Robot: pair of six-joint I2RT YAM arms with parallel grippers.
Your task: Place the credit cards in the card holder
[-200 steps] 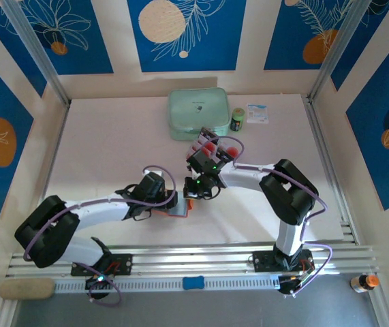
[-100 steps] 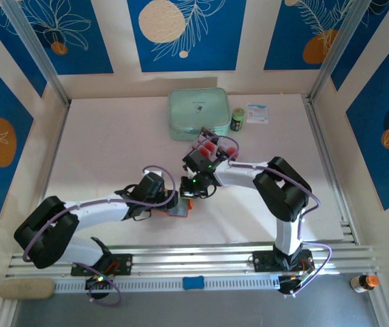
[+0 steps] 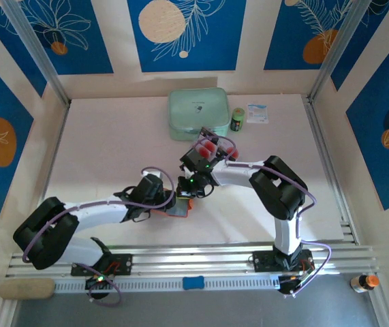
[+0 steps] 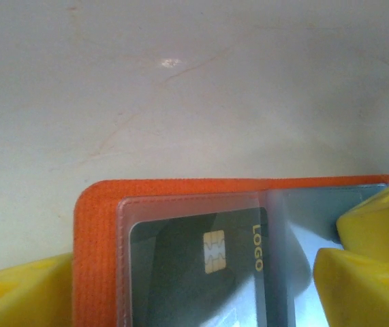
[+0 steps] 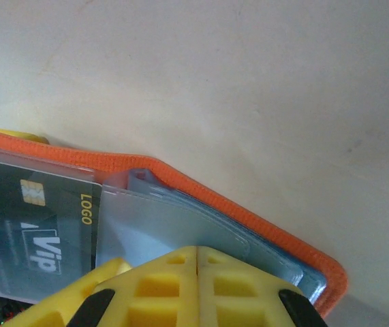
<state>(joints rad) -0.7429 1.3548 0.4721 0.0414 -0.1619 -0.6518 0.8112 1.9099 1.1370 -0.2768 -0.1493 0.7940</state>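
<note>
The orange card holder (image 4: pixel 99 225) lies open on the table, a dark card (image 4: pixel 194 266) marked LOGO in its clear sleeve. My left gripper (image 4: pixel 187 272) stands open with one yellow finger (image 4: pixel 24 293) just beyond the holder's left edge and the other over its clear sleeves. My right gripper (image 5: pixel 197 255) is shut, its tip resting on the holder's (image 5: pixel 262 211) loose clear sleeves (image 5: pixel 174 225). From above, both grippers meet over the holder (image 3: pixel 180 210), the left gripper (image 3: pixel 172 203) from the left and the right gripper (image 3: pixel 189 193) from behind. The pink-white credit cards (image 3: pixel 208 146) with red circles stand further back.
The cards stand in a clear tray (image 3: pixel 201 136). Behind it are a mint-green case (image 3: pixel 195 114), a small green bottle (image 3: pixel 238 119) and a white packet (image 3: pixel 257 113). A metal rail (image 3: pixel 194 255) runs along the near edge.
My right arm has swung a little to the left and its shut gripper has come closer over the holder. The left arm has hardly moved.
</note>
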